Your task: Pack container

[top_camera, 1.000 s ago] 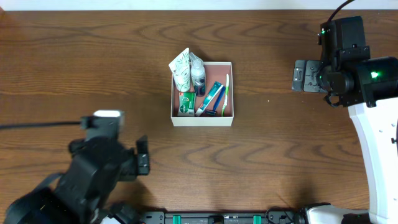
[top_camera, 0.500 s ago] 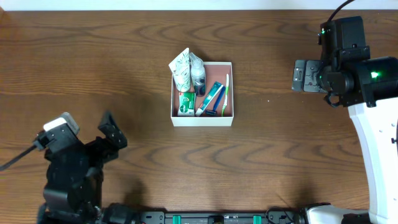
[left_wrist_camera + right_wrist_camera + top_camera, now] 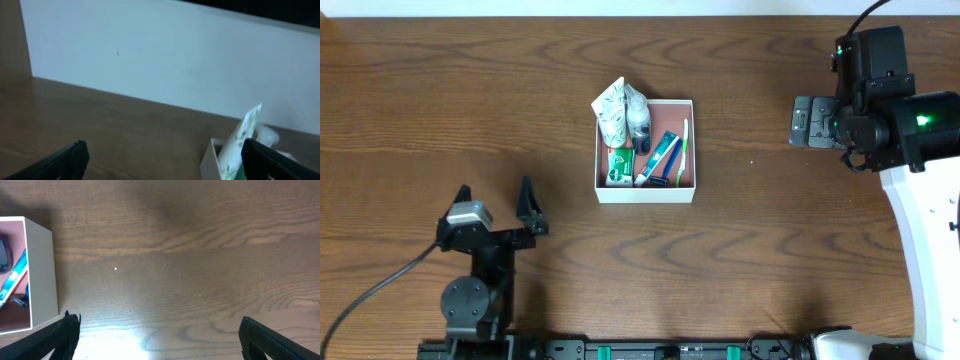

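The container (image 3: 645, 195), a shallow square cardboard box with white outer walls and a reddish-brown inside, is found near the middle of the wooden worktop (image 3: 470, 90), well apart from both arms. It is seen to be loaded: a white pouch with green print (image 3: 611, 110) is propped in the far-left corner and rises above the rim, with a small dark bottle (image 3: 638, 120) just beside it. A small green packet (image 3: 620, 165) is lodged at the near left, a blue-and-white tube (image 3: 660, 155) is laid slantwise in the middle, and a green toothbrush (image 3: 684, 150) is laid along the right wall. The left arm is folded low at the near-left edge of the worktop. The left claw (image 3: 496, 205) is pointed away from the base and is released, its two fingers spread wide with nothing between them. From the left wrist camera a level view across the worktop is recorded, with the pouch and a corner of the container at lower right. The right arm is held at the far right, its wrist camera directed straight down at bare worktop. The right claw (image 3: 160, 335) is likewise released and empty, its fingertips set at opposite lower corners of that view. A white wall of the container is noted at the left edge.
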You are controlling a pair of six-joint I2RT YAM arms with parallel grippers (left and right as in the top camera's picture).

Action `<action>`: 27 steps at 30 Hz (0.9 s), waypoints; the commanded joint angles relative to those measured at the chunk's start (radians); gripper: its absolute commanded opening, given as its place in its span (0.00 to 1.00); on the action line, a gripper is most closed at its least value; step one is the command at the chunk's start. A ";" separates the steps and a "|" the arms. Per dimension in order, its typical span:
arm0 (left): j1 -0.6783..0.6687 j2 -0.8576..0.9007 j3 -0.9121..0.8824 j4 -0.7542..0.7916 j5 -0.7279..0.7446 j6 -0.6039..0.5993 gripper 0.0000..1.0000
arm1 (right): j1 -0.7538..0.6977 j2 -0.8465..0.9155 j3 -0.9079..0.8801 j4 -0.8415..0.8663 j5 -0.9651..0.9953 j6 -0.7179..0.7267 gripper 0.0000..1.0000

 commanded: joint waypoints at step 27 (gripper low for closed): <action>0.056 -0.195 -0.237 -0.130 0.065 0.109 0.98 | -0.004 -0.006 0.011 -0.001 0.014 0.016 0.99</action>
